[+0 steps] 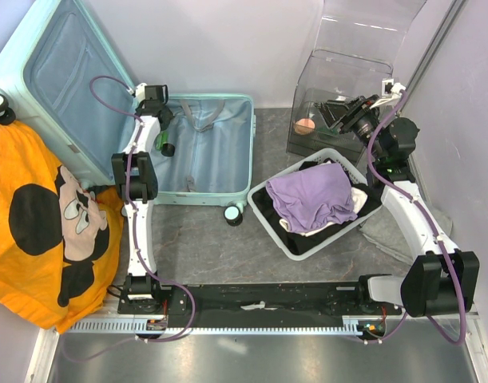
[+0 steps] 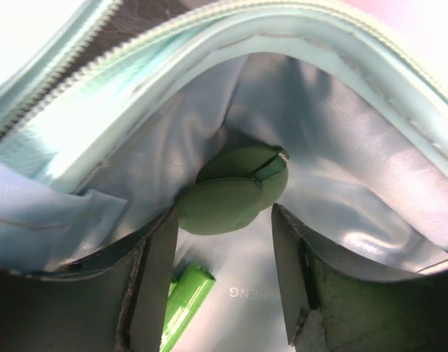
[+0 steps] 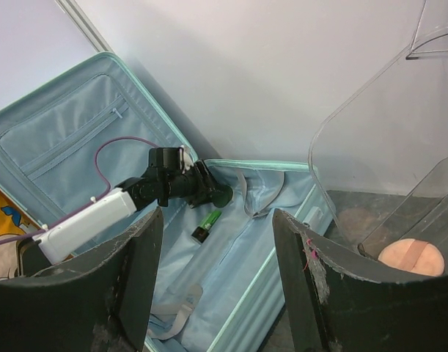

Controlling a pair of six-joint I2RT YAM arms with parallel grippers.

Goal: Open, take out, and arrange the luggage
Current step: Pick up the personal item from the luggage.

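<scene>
The mint luggage (image 1: pixel 216 171) lies open; its lid (image 1: pixel 68 72) leans against the back wall on the left. My left gripper (image 1: pixel 165 120) reaches into the base's back left corner, jaws open. In the left wrist view a round green pouch (image 2: pixel 234 194) lies on the pale blue lining just beyond the left gripper (image 2: pixel 224 220). A green tube (image 1: pixel 165 147) lies on the lining just in front of the pouch and also shows in the left wrist view (image 2: pixel 183 304). My right gripper (image 1: pixel 337 114) is open and empty, raised beside the clear box. The right wrist view shows the luggage (image 3: pixel 267 242) from the side.
A white mesh basket (image 1: pixel 285 242) holding a purple cloth (image 1: pixel 311 195) and dark clothes stands right of the luggage. A clear plastic box (image 1: pixel 339 72) with a peach round item (image 1: pixel 305 125) stands at the back right. An orange Mickey cloth (image 1: pixel 36 223) lies at the left.
</scene>
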